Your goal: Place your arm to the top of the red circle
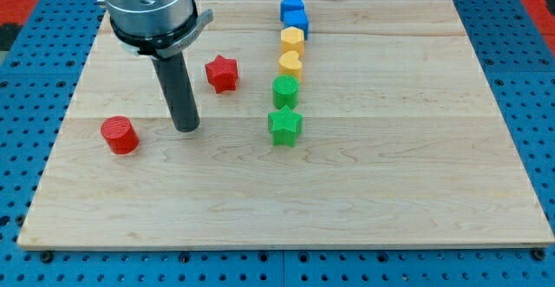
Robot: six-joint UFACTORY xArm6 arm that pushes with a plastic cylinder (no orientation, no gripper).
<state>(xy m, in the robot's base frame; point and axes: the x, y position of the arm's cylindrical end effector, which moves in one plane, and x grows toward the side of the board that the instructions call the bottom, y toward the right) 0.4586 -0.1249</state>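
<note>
The red circle point(120, 135) is a short red cylinder on the wooden board point(364, 183), at the view's left. My tip point(186, 127) rests on the board to the right of the red circle and slightly above it in the view, about a block's width away, not touching it. A red star point(222, 73) lies above and to the right of my tip.
A column of blocks runs down the middle of the board: two blue blocks point(294, 14) at the top, a yellow hexagon point(292, 39), a yellow heart point(290, 62), a green circle point(285, 90) and a green star point(284, 126).
</note>
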